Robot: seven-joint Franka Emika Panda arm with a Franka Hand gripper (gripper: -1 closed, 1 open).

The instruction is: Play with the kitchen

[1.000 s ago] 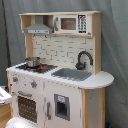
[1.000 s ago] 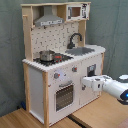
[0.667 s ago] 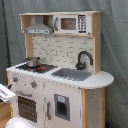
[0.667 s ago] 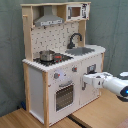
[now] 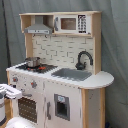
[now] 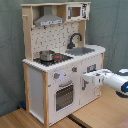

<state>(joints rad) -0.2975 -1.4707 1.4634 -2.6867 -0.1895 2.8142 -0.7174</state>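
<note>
The kitchen [image 5: 65, 92] [image 6: 37, 82] is a tall white and light-wood toy that stands upright in both exterior views. It has a windowed oven door [image 6: 64, 96], knobs [image 6: 56, 76], a black faucet [image 5: 83, 59], a grey sink [image 5: 72, 74], a steel pot [image 6: 46, 55] on the stovetop, a hood [image 5: 39, 29] and a microwave [image 5: 72, 23]. My gripper [image 6: 86, 78] hovers in front of the lower cabinet, right of the oven door, pointing at the kitchen's front. In the first exterior view, the gripper [image 5: 12, 92] shows at the left edge.
The kitchen stands on a wooden table [image 6: 100, 117]. A grey curtain [image 5: 115, 50] hangs behind it. My white arm [image 6: 117, 82] reaches in from the second exterior view's right. A small cabinet door [image 5: 61, 106] sits under the sink.
My gripper has risen a little in front of the kitchen and edged slightly closer to it. The kitchen itself has not moved.
</note>
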